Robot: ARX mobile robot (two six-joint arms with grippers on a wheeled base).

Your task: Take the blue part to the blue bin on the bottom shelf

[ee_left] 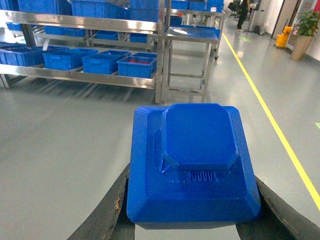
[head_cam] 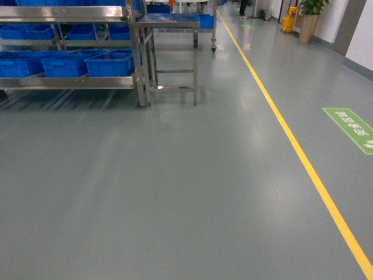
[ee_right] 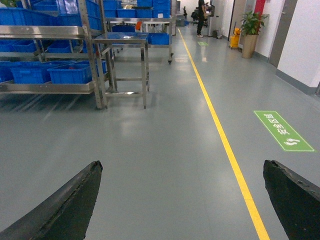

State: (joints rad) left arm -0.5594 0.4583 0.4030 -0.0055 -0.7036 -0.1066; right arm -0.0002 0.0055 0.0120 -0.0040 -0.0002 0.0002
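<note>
One blue part (ee_left: 192, 165) sits between the two dark fingers (ee_left: 102, 212) of our left hand (ee_left: 187, 222), which is closed on it from either side. We see it only in the left wrist view: a squarish block with bevelled edges and a raised, eight-sided top. It fills the space directly ahead of the hand and hides the fingertips.

Beyond the part, ahead and to the left of the left hand, stands the steel rack (ee_left: 85, 77). Its bottom shelf carries a row of blue bins (ee_left: 102, 62), and the bin nearest the rack's corner post (ee_left: 136, 66) shows something reddish inside, too small for us to name. More blue bins fill the shelf above. Just right of the rack, straight ahead of the hand, is a small steel tabletop (ee_left: 192, 34) on legs.

Our right hand (ee_right: 182, 200) is spread wide with nothing between its fingers (ee_right: 65, 202); only grey floor (ee_right: 165, 150) lies ahead of it. A yellow line (ee_right: 227, 150) runs along the floor ahead of that hand and slightly to its right, and a green floor marking (ee_right: 284, 131) lies further right. A potted plant (ee_right: 250, 32) and a yellow mop bucket (ee_right: 235, 39) stand far ahead by the wall.

Neither hand shows in the head view, where the rack (head_cam: 70, 81) stands well off at upper left.
</note>
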